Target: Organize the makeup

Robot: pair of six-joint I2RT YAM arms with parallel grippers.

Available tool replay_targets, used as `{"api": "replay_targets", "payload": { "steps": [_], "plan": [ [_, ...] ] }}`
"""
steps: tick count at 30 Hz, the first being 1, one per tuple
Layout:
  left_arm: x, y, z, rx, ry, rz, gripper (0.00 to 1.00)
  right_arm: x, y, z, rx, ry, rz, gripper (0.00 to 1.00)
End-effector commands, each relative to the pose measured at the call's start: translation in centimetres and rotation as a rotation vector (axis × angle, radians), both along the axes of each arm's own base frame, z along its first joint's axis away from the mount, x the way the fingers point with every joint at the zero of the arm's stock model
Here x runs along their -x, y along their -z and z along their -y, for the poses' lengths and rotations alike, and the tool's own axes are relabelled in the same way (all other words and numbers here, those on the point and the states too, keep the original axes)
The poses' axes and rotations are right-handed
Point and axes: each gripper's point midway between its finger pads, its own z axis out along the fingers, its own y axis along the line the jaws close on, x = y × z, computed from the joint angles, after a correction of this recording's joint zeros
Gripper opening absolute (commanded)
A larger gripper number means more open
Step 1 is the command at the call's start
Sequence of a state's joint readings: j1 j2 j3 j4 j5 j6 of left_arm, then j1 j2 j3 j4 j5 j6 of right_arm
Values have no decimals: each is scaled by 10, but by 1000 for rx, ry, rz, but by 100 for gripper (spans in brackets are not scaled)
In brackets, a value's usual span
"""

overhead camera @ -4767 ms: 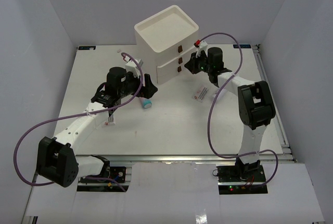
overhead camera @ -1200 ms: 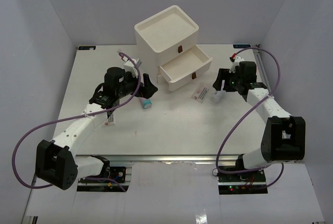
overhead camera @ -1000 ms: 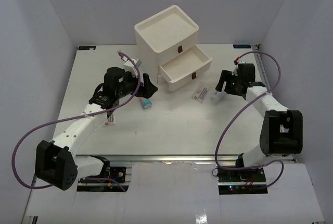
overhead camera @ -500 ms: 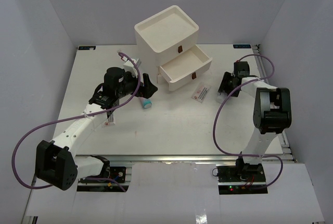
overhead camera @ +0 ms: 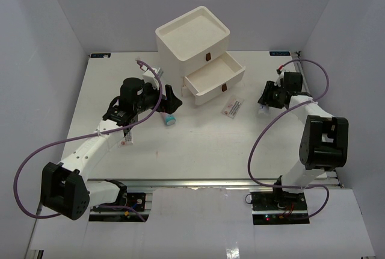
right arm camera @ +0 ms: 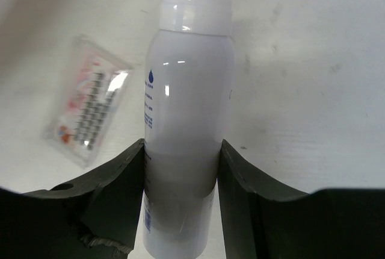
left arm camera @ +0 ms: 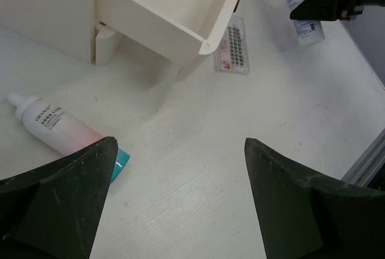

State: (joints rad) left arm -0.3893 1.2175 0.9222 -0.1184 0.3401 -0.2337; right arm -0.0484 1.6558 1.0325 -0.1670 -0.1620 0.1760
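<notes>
My right gripper (right arm camera: 182,150) is shut on the white bottle (right arm camera: 187,108), which lies low over the table at the right. In the top view the gripper (overhead camera: 269,98) hides most of the bottle (overhead camera: 263,110). A flat red-printed packet (overhead camera: 233,107) lies left of it, in front of the open drawer (overhead camera: 215,76); it also shows in the right wrist view (right arm camera: 87,117). My left gripper (left arm camera: 180,211) is open and empty above bare table, with the pink tube with teal cap (left arm camera: 60,129) at the left in its wrist view. The tube lies below that gripper (overhead camera: 171,100) in the top view (overhead camera: 171,120). No sponges show.
The big white drawer box (overhead camera: 192,33) stands at the back centre, its middle drawer pulled out and looking empty (left arm camera: 174,6). Another small packet (overhead camera: 127,140) lies under my left arm. A small item (overhead camera: 144,63) lies at the back left.
The middle drawer has been pulled open. My right gripper left the drawer, swung right and down onto the bottle, shut on it and shifted it right. The left arm has not moved.
</notes>
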Motion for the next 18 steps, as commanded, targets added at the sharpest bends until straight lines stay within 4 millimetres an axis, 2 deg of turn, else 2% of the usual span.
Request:
{"api": "replay_targets", "payload": {
  "steps": [1, 3, 6, 9, 12, 14, 18],
  "plan": [
    [2, -10, -2, 15, 0, 35, 98, -27, -111, -57, 22, -461, 432, 8],
    [2, -10, -3, 13, -4, 38, 98, -20, -135, -86, 45, -610, 523, 8],
    [1, -9, -4, 8, -11, 39, 98, -1, -164, -129, 119, -931, 687, 8],
    [0, -8, -5, 3, -19, 40, 98, 8, -177, -160, 334, -1165, 816, 8],
    [-2, -8, -8, -5, -33, 45, 98, -8, -199, -173, 603, -1226, 899, 8],
    [-2, -8, -9, -8, -39, 48, 98, -21, -201, -189, 751, -1265, 915, 8],
    [-3, -7, -10, -13, -44, 48, 98, -56, -211, -196, 1039, -1241, 902, 8]
  ]
}}
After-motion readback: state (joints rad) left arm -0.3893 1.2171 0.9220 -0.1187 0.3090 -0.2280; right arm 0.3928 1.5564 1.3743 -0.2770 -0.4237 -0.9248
